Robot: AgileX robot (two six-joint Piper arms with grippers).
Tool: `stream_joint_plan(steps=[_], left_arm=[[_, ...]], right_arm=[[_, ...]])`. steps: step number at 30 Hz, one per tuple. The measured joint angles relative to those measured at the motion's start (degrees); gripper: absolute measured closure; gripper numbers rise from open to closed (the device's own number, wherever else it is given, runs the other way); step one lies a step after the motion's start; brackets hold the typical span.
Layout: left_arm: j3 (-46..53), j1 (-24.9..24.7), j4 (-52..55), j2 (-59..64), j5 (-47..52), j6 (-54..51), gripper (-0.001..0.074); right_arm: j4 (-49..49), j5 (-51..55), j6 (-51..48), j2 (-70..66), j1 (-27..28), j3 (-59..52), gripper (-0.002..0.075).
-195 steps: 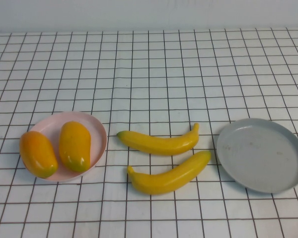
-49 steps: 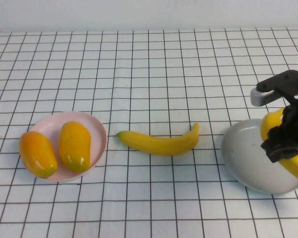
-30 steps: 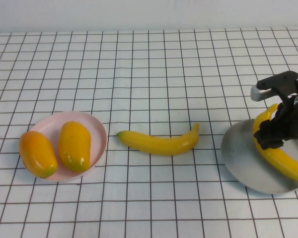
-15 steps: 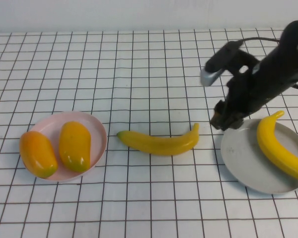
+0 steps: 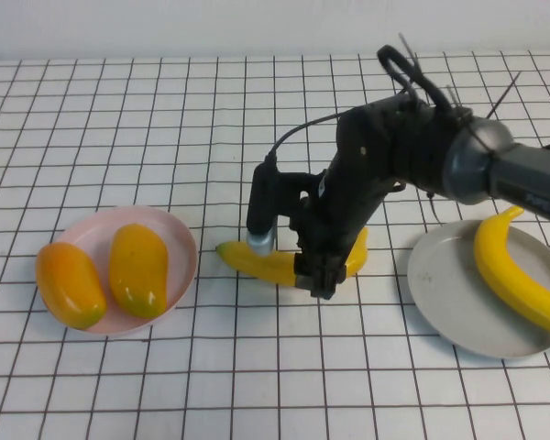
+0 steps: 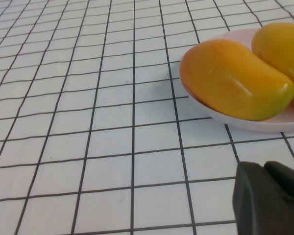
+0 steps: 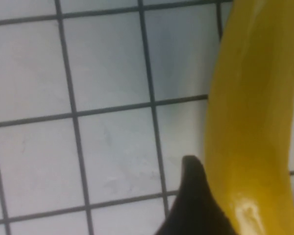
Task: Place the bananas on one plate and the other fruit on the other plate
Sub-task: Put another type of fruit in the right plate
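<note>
Your right hand (image 5: 317,275) is down at the middle of the table (image 5: 257,137), a flat white surface ruled in a thin black grid. It sits right over the mid-length of one banana (image 5: 280,264), a long curved glossy yellow piece with a greenish tip on its left end. In the right wrist view a dark pointed fingertip (image 7: 193,196) lies against the smooth side of that banana (image 7: 255,122), but the hand is not yet clenched on it, merely straddling it. The banana rests on the table between the two plates.

The second banana (image 5: 516,275) lies across the grey plate (image 5: 449,312), a round shallow matte dish with a raised rim on the right of the table; its stem end curls up past the far rim.

On the left, the pale pink plate (image 5: 179,240) is round, shallow and rimmed. It carries both plump oval orange-yellow fruits (image 5: 137,270), glossy and green-tinged at their near tips. They lie side by side, and the left one (image 5: 70,284) overhangs the rim.

Your left hand (image 6: 269,200) hangs low over the table well short of the pink plate (image 6: 245,122). Only a dark rounded edge of it shows, but it is shut and empty.
</note>
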State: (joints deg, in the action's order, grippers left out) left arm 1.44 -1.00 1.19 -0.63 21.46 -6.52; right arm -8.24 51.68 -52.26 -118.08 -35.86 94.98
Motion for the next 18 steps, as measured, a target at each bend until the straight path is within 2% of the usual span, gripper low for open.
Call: stream_joint_plan(steps=[7,10,11,18], left_arm=[[0.00,0.00,0.00,0.00,0.00,0.00,0.0738],[0.00,0.00,0.00,0.00,0.00,0.00,0.0738],[0.00,0.00,0.00,0.00,0.00,0.00,0.0738],[0.00,0.00,-0.04,0.00,0.00,0.00,0.0738]], right_arm=[[2.35,5.71,-0.05,-8.08,0.00,7.98,0.0319],[2.35,6.13,2.05,-8.61,0.00,9.83,0.0379],[2.58,7.05,3.57,-8.61,0.00,10.58,0.0414],[5.31,17.07,21.27,-6.77,0.50,18.72,0.0410]])
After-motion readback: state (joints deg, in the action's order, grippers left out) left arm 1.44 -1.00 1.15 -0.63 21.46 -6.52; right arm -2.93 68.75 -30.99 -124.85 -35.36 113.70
